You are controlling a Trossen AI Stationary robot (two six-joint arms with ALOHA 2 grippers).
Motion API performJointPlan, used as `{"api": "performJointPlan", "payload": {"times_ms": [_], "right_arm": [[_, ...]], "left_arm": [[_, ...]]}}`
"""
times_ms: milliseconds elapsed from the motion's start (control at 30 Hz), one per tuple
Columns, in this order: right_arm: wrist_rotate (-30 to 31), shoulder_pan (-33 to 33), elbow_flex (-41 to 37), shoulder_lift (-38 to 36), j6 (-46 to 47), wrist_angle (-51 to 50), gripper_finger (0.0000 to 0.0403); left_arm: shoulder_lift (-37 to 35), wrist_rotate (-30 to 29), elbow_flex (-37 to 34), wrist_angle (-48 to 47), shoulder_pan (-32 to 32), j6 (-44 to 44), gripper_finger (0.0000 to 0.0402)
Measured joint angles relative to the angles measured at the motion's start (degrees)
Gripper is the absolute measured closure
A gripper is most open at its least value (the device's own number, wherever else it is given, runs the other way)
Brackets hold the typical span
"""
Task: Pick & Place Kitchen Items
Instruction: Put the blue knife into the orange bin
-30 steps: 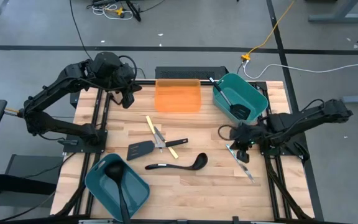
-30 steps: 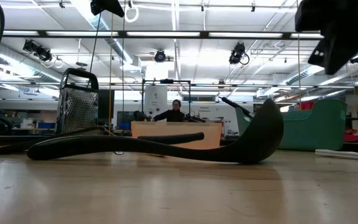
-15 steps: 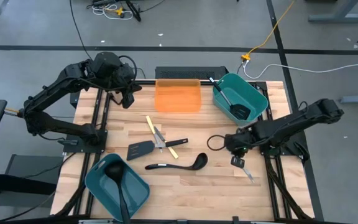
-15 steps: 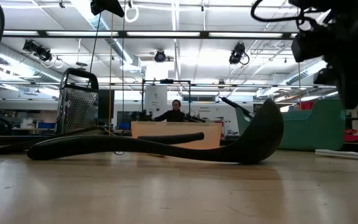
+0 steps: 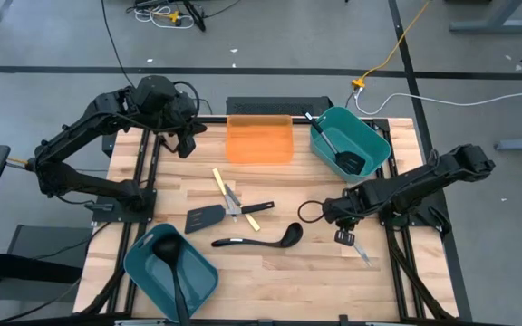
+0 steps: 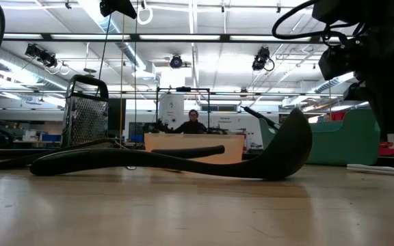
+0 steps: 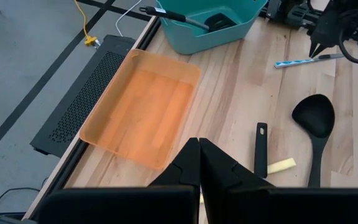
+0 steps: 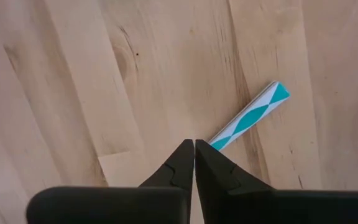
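We find the right gripper (image 5: 344,236) low over the wooden table (image 5: 315,272), on the far side of the central black ladle (image 5: 259,240) from the left arm, its fingers (image 8: 182,163) pressed together at the tips with nothing between them. Just beyond those tips lies a slim utensil with a teal-and-white patterned handle (image 8: 248,119), flat on the boards and seemingly untouched; from overhead it shows as a pale sliver (image 5: 361,252) just beside the gripper, toward the table's near right edge. The ladle itself lies on its side at mid-table, bowl toward the right arm. Just beyond it, on the side toward the orange tray (image 5: 260,140), sit a black slotted spatula (image 5: 207,217), a small black-handled piece (image 5: 254,208) and pale yellow-handled pieces (image 5: 219,181), close together and partly crossed. The tray rests at the table's far edge, well apart from the ladle. Beside it, to the right, a teal bin (image 5: 352,138) holds a black utensil (image 5: 333,148) leaning against its rim. A second teal bin (image 5: 170,267) stands near the ladle's handle end, at the near left corner, with another black ladle (image 5: 172,263) inside. The left gripper (image 5: 187,145) hangs beside the tray's left end, well apart from the ladle, fingers (image 7: 194,165) closed on nothing.
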Motion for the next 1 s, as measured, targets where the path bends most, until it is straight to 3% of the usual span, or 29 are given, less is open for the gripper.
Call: {"api": "performJointPlan", "payload": {"times_ms": [1000], "right_arm": [[-1.7, 0.0, 0.0, 0.0, -1.3, -0.1, 0.0369]], "left_arm": [[0.0, -0.5, 0.0, 0.2, 0.0, 1.2, 0.0377]]}}
